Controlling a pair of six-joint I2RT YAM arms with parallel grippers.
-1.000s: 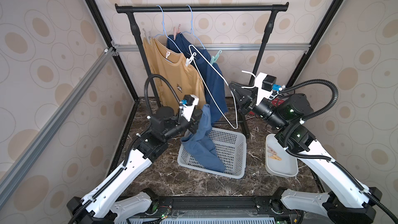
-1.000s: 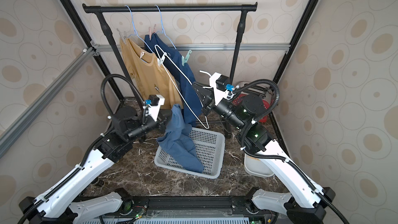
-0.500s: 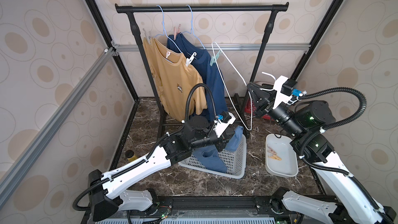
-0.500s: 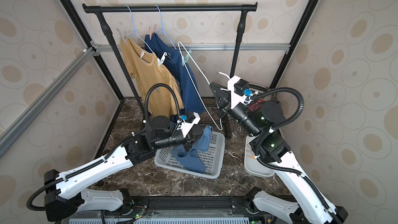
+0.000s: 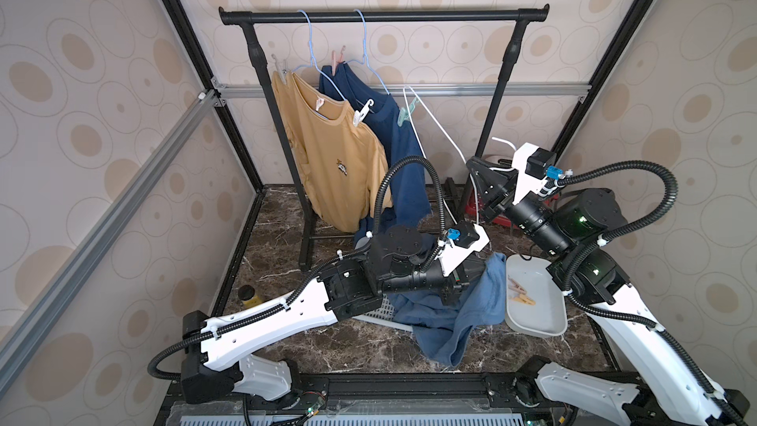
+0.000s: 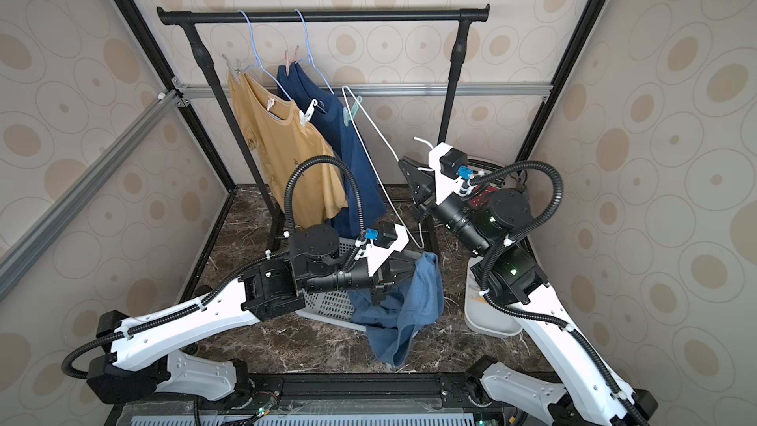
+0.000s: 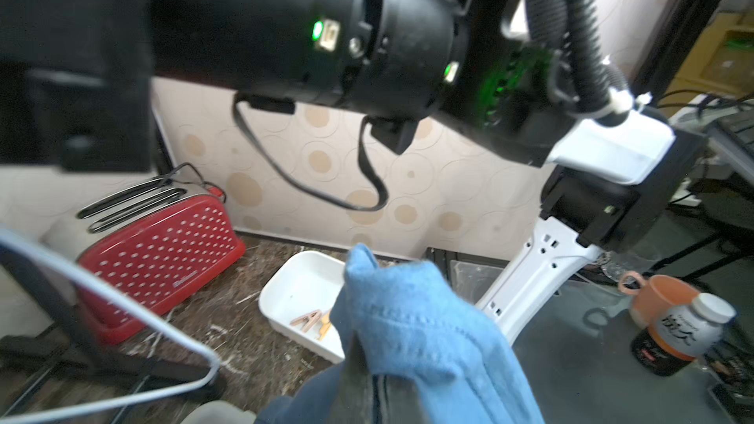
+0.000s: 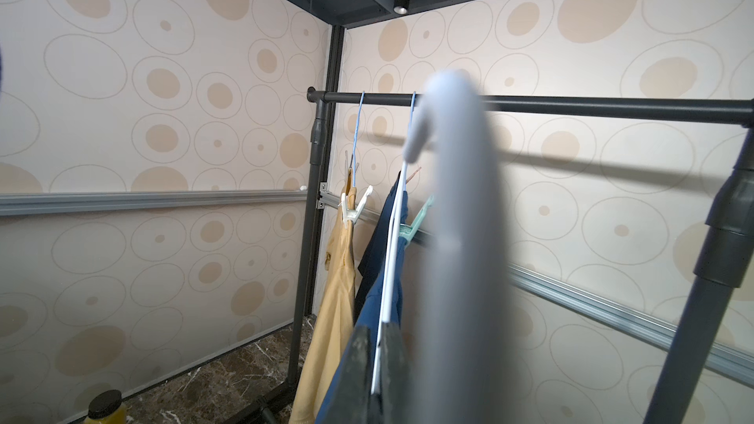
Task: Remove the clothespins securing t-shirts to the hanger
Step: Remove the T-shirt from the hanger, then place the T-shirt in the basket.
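Observation:
My left gripper (image 5: 481,272) is shut on a lighter blue t-shirt (image 5: 471,313), which drapes over the basket's right edge down to the floor; its fingers (image 7: 359,369) pinch the cloth. A bare white hanger (image 5: 434,129) is held off the rail with my right gripper (image 8: 377,344) shut on its wire. A mustard t-shirt (image 5: 336,157) and a dark blue t-shirt (image 5: 405,145) hang on blue hangers. Grey (image 5: 279,65), pink (image 5: 338,60), white (image 5: 362,112) and teal (image 5: 406,112) clothespins sit on them.
A black rail (image 5: 409,16) carries the hangers. A grey basket (image 5: 379,311) lies under my left arm. A white tray (image 5: 545,321) at the right holds loose clothespins (image 5: 520,295). A red toaster (image 7: 163,246) stands at the back right, a small jar (image 5: 248,295) at the left.
My left arm carried the lighter blue t-shirt down and to the right, onto the basket's right side. My right gripper drew slightly right with the white hanger, which moved along with it.

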